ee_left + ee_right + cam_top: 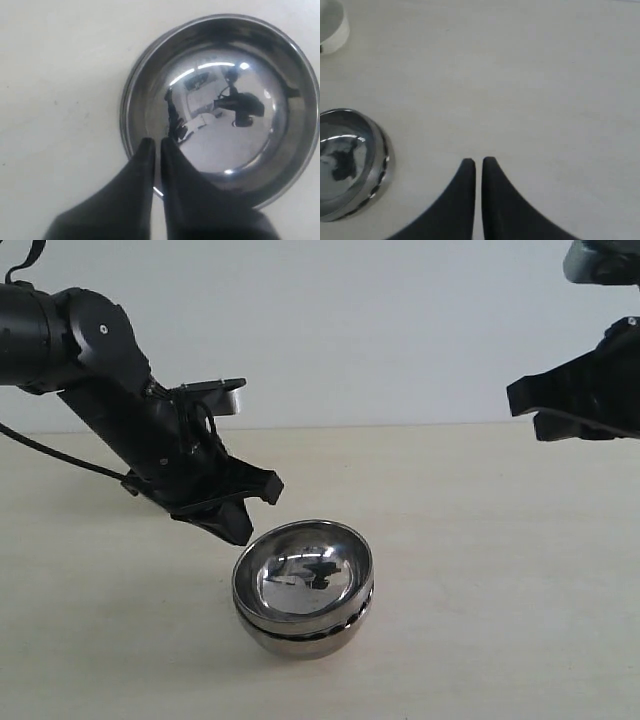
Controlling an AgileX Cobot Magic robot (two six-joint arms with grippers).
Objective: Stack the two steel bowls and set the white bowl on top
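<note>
The setting looked like a robotics lab bench. A plain, pale tabletop (500, 640) filled the lower half of the exterior view, and a blank white wall (380, 320) ran across the top. A black jointed robot arm (100, 370) reached in from the upper left, with a dark cable (50, 451) trailing off the left edge. A second black arm (585, 390) hung at the upper right. The steel bowls (303, 590), nested at lower centre, stood on the tabletop.

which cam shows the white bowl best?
Right wrist view, and only just: the white bowl is cut off at the frame's edge, standing on the table apart from the steel bowls. The exterior and left wrist views don't show it at all.
</note>
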